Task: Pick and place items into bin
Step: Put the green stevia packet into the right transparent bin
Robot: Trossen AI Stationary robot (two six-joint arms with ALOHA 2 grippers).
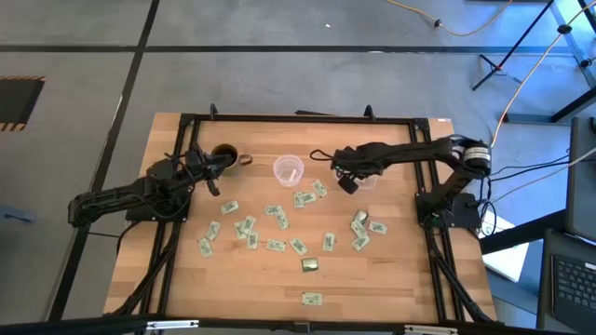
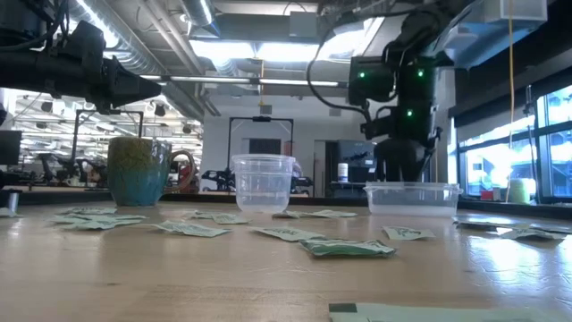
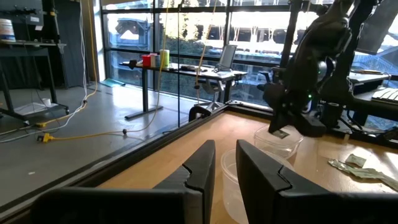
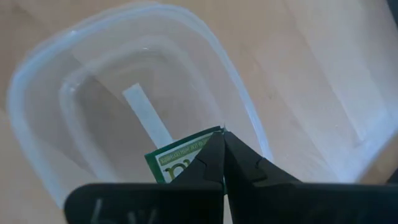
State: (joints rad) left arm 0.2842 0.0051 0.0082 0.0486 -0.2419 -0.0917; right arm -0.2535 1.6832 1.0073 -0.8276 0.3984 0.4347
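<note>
Several small green-and-white packets (image 1: 276, 213) lie flat on the wooden table (image 1: 372, 279), with one darker olive-gold one (image 1: 310, 265) among them. A clear rectangular bin (image 4: 37, 81) stands at the far right (image 1: 369, 180). Above it my right gripper (image 4: 221, 142) is shut on one packet (image 4: 177, 160), also seen from the left wrist view (image 3: 280, 132). My left gripper (image 3: 225, 163) waits level at the far left near a green mug (image 1: 223, 153). It has a narrow gap between its fingers and nothing in it. My right gripper pinches the packet by its upper corner (image 4: 208, 140) between the two fingertips. The fingers slant steeply down from above. The packet hangs below them, lifted clear, over the bin's open top.
A clear round cup (image 1: 289, 170) stands between the mug and the bin. A white strip (image 4: 146, 115) lies on the bin's bottom. A dark frame (image 1: 298, 118) runs along the table's far edge and sides. Bare wood shows along the near edge.
</note>
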